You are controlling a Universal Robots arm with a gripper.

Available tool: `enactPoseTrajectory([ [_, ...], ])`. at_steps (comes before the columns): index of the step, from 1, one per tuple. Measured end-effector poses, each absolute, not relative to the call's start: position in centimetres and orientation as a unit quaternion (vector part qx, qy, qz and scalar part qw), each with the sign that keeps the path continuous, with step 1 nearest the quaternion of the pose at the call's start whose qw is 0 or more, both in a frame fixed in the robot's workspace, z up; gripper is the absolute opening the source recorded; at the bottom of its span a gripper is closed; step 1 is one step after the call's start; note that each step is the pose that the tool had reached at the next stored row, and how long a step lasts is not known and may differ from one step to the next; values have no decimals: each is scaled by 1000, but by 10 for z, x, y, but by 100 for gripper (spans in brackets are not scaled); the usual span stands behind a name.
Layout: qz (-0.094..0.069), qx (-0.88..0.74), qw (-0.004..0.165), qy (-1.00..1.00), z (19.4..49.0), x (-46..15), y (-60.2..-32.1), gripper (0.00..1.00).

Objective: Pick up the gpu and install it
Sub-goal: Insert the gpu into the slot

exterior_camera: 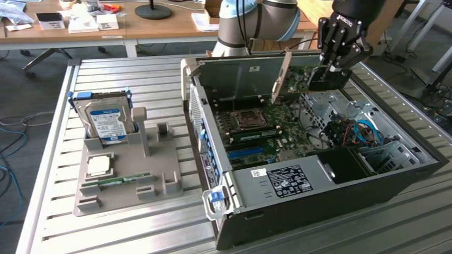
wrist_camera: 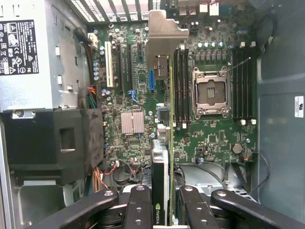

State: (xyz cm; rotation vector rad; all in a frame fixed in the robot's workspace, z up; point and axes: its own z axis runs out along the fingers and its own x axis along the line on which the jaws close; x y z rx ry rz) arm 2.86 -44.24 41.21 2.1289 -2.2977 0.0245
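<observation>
My gripper [exterior_camera: 331, 70] is shut on the gpu [exterior_camera: 302, 80], a thin dark card with a silver end bracket [exterior_camera: 281, 76]. The card hangs on edge over the far part of the open computer case [exterior_camera: 395, 180], above the green motherboard [exterior_camera: 272, 124]. In the wrist view the gpu [wrist_camera: 162, 167] appears edge-on between the black fingers [wrist_camera: 138, 207], its bracket [wrist_camera: 164, 33] pointing away from the camera. It hovers over the motherboard [wrist_camera: 214, 138] between the expansion slots [wrist_camera: 129, 64] and the memory slots beside the CPU socket [wrist_camera: 210, 93].
On the exterior view's left, a grey holder [exterior_camera: 127, 185] carries a silver hard drive [exterior_camera: 107, 121], a CPU [exterior_camera: 97, 165] and a green memory stick [exterior_camera: 120, 181]. Inside the case are a power supply [exterior_camera: 282, 182] and blue cables [exterior_camera: 363, 132]. Desks stand behind the slatted table [exterior_camera: 141, 233].
</observation>
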Motion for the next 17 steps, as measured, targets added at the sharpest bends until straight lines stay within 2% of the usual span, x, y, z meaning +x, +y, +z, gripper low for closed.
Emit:
enactPoseTrajectory([
  [12,8,679,5,-734,406,27,-442,27],
  [17,9,681,-1,-732,403,21,-442,27],
])
